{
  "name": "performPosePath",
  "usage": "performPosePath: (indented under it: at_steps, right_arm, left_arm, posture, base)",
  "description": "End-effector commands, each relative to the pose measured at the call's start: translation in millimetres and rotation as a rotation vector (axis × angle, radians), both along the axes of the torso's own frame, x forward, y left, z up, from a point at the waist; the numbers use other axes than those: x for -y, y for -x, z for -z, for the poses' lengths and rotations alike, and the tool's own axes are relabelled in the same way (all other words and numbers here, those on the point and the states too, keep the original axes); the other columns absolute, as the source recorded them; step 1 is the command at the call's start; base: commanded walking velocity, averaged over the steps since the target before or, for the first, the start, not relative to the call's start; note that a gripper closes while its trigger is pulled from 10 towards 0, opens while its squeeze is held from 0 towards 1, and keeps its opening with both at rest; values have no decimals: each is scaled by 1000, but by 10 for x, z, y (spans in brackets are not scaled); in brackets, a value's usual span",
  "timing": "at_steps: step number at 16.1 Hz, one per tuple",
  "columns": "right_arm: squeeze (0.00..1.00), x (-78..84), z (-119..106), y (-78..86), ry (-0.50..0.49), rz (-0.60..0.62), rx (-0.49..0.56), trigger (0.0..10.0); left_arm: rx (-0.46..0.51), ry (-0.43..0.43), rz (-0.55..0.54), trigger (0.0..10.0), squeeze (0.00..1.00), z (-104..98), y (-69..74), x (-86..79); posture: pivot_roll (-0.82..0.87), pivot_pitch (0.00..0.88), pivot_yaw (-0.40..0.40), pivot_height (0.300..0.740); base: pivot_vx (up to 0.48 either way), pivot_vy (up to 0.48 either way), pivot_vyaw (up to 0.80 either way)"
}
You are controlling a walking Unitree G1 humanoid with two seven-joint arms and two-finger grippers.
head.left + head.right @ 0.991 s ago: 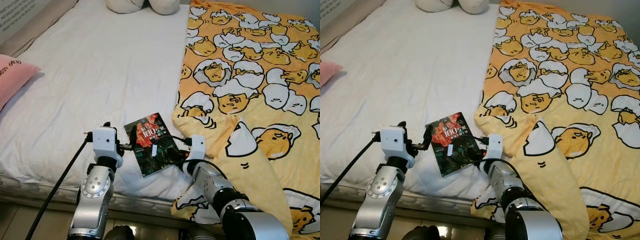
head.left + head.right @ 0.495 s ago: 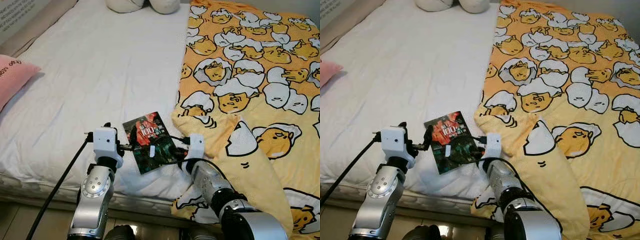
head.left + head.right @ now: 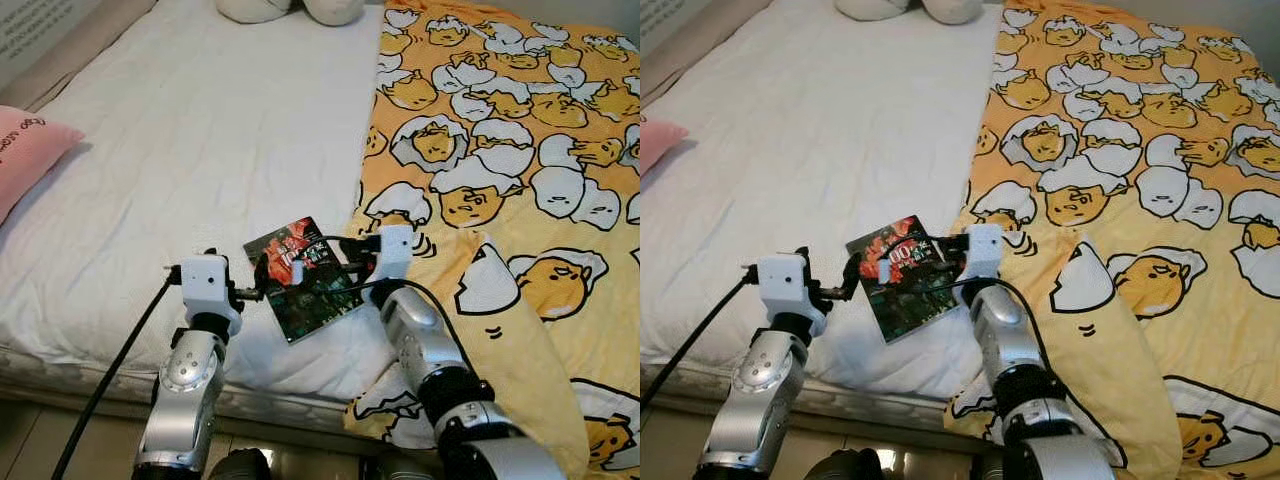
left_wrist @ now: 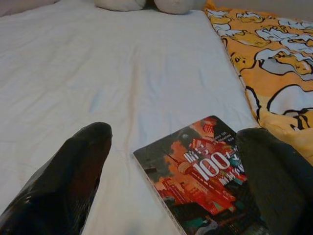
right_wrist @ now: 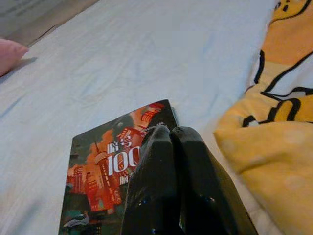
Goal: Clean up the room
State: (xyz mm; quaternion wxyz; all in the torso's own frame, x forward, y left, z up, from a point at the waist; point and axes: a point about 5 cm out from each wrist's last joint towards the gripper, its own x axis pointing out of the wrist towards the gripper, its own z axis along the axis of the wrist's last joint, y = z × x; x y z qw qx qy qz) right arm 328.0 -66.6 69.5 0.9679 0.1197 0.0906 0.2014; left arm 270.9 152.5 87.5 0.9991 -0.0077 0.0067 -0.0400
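Observation:
A book [image 3: 310, 292] with a dark red cover and "100" on it lies flat on the white sheet [image 3: 200, 130], near the bed's front edge. My left gripper [image 3: 258, 291] is at the book's left edge and is open; in the left wrist view its fingers [image 4: 73, 166] stand wide apart, with the book [image 4: 200, 171] between and beyond them. My right gripper [image 3: 298, 268] reaches in from the right over the cover. Its fingertips [image 5: 168, 134] are shut together, over the book [image 5: 102, 176].
An orange blanket [image 3: 500, 180] printed with egg characters covers the bed's right half, and its edge lies beside the book. A pink pillow [image 3: 25, 150] is at the left. White plush shapes [image 3: 290, 8] sit at the far end. A black cable [image 3: 110, 380] hangs from my left arm.
My right arm has lifted, raising its fingers higher above the book. The book has slid slightly left and away. The left gripper has hardly moved.

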Motion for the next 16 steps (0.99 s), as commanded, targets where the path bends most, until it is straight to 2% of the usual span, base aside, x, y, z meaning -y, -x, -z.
performPosePath:
  at_steps: [1, 3, 4, 5, 6, 7, 8, 9, 10, 11, 14, 16]
  right_arm:
    - [0, 16, 2, 24, 15, -4, 17, 0]
    - [0, 96, 68, 48, 53, 33, -18, 0]
    - [0, 209, 10, 50, 170, 89, 57, 10000]
    - [1000, 295, -108, 72, 247, 127, 172, 10000]
    - [1000, 338, -169, 102, 302, 132, 236, 10000]
    - [1000, 463, -234, 215, 391, 162, 323, 10000]
    - [1000, 621, -199, 362, 443, 207, 340, 10000]
    - [1000, 686, -155, 430, 453, 226, 325, 10000]
    - [1000, 827, -15, 586, 461, 274, 254, 10000]
    - [1000, 906, 47, 761, 472, 311, 230, 10000]
    - [1000, 840, 16, 872, 485, 309, 243, 10000]
    - [1000, 810, -15, 887, 495, 310, 239, 10000]
  left_arm:
    - [-23, 3, -10, 10000, 0, 41, -6, -7]
    - [-32, 21, -10, 10000, 0, 54, -13, -1]
    - [-73, 131, -26, 10000, 0, 107, -4, 11]
    - [-110, 175, -32, 10000, 1000, 161, 9, 16]
    - [-122, 190, -26, 10000, 1000, 186, 24, 17]
    - [-140, 185, -20, 10000, 1000, 243, 68, 20]
    - [-156, 134, -1, 10000, 1000, 298, 107, 40]
    - [-163, 119, -1, 10000, 1000, 320, 119, 39]
    - [-179, 108, -22, 10000, 1000, 362, 124, 4]
    - [-185, 111, -35, 10000, 1000, 384, 98, -40]
    - [-190, 63, 0, 10000, 1000, 408, 67, -41]
    - [-170, 80, 39, 10000, 1000, 396, 44, -30]
  posture:
    - [-59, 97, -17, 740]
    - [-59, 93, -18, 740]
    - [-60, 92, -21, 740]
    - [-60, 94, -22, 740]
    - [-62, 98, -26, 740]
    - [-70, 103, -29, 740]
    - [-71, 104, -30, 740]
    - [-78, 113, -31, 740]
    - [-84, 120, -26, 740]
    - [-97, 134, -12, 740]
    - [-126, 150, 7, 740]
    - [-136, 156, 14, 740]
  base:
    - [0, 0, 0]
    - [0, 0, 0]
    - [0, 0, 0]
    - [0, 0, 0]
    - [0, 0, 0]
    - [0, 0, 0]
    - [0, 0, 0]
    - [0, 0, 0]
    - [0, 0, 0]
    - [0, 0, 0]
    - [0, 0, 0]
    - [0, 0, 0]
